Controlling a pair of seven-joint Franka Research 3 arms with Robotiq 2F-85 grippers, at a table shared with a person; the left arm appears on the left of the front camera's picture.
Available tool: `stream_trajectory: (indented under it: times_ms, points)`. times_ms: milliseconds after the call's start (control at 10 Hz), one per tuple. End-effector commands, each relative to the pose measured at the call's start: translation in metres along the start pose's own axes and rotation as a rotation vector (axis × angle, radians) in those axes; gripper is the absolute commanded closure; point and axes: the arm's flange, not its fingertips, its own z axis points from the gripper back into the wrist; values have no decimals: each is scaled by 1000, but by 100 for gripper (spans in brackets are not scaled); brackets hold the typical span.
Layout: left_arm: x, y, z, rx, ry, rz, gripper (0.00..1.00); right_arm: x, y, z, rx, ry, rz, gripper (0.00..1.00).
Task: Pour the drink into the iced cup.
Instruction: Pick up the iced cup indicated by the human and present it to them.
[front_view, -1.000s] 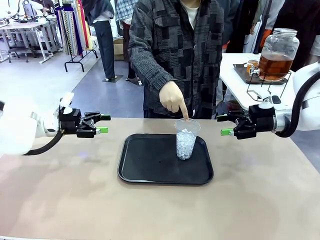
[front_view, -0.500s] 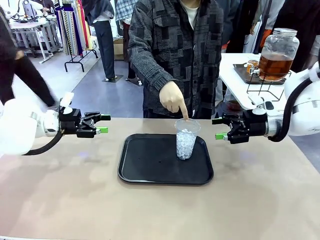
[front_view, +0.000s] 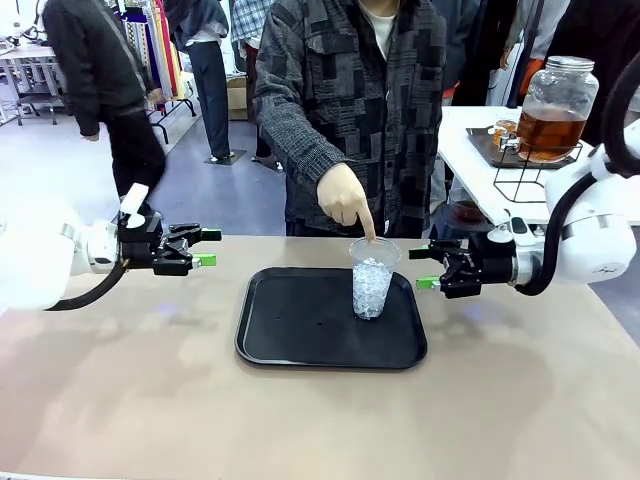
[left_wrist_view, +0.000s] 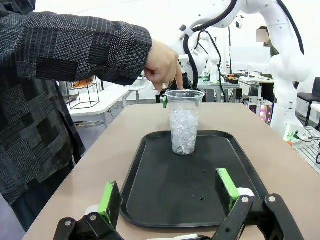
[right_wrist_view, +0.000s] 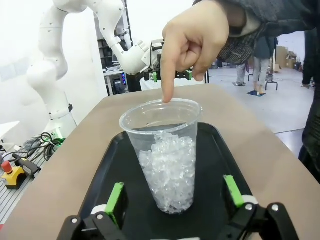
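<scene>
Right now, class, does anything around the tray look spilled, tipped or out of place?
Nothing stands out: the iced cup stands upright on the black tray, unspilled, with a person's hand pointing at it.

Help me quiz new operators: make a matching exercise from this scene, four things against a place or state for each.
1. iced cup
2. tray
3. drink jar
4. right tool

A. flat on the tan table
B. open, beside the cup, not touching it
C. at the white side table, amber liquid inside
D. upright on the tray, a person's finger at its rim

Pairs: 1-D, 2-A, 3-C, 4-B
</scene>
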Motion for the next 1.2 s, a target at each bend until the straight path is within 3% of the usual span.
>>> stream_trajectory:
  times_ms: [0, 1100]
  points:
    - [1, 0, 0, -1, -4, -1, 0, 0, -7, -13, 13, -37, 20, 0]
    - [1, 0, 0, -1, -4, -1, 0, -4, -13, -53, 38, -24, -23, 0]
